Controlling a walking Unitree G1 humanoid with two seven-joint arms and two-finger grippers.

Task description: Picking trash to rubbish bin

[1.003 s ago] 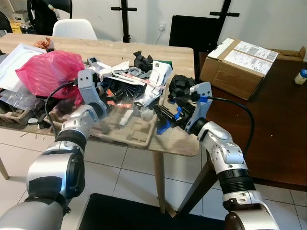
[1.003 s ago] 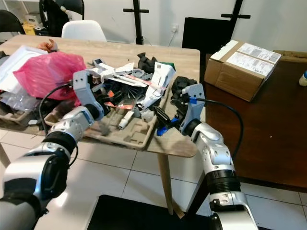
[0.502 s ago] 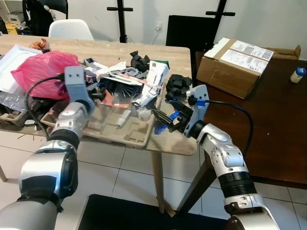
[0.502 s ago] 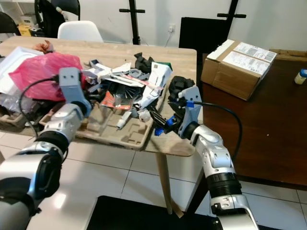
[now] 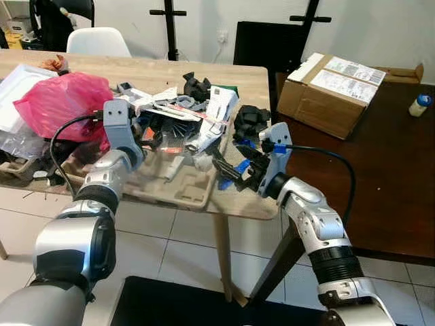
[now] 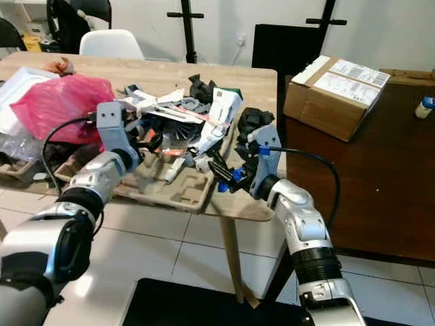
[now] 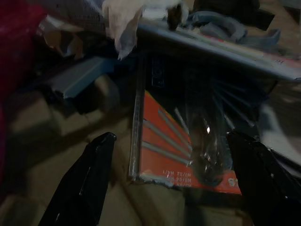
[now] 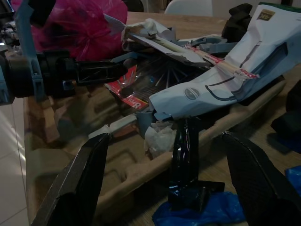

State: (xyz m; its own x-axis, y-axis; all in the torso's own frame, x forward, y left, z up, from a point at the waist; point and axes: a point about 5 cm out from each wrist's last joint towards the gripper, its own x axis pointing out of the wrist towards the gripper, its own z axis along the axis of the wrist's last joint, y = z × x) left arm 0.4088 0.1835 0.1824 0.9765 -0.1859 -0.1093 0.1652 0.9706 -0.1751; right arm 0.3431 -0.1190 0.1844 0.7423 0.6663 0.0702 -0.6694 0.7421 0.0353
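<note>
A heap of trash lies on the wooden table (image 5: 163, 71): a pink plastic bag (image 5: 64, 102), a white paper wrapper (image 5: 214, 115), black foam pieces (image 5: 253, 121) and a brown pulp tray (image 5: 170, 187). My left gripper (image 7: 169, 139) is open over the tray, its fingers on either side of an orange blister pack (image 7: 188, 155) without touching it. My right gripper (image 8: 165, 139) is open near the table's front right edge. It faces a black strip (image 8: 184, 155), a blue plastic scrap (image 8: 207, 212) and a crumpled tissue (image 8: 160, 136) beside the tray.
A cardboard box (image 5: 336, 85) sits on a dark brown table (image 5: 387, 176) to the right, with a small bottle (image 5: 421, 105) at its far edge. A white chair (image 5: 98, 42) stands behind the wooden table. Tiled floor (image 5: 183, 251) lies below the front edge.
The left gripper swung left, then came back over the tray toward the blister pack. The right gripper edged left toward the tray's corner. The head view shifted slightly.
</note>
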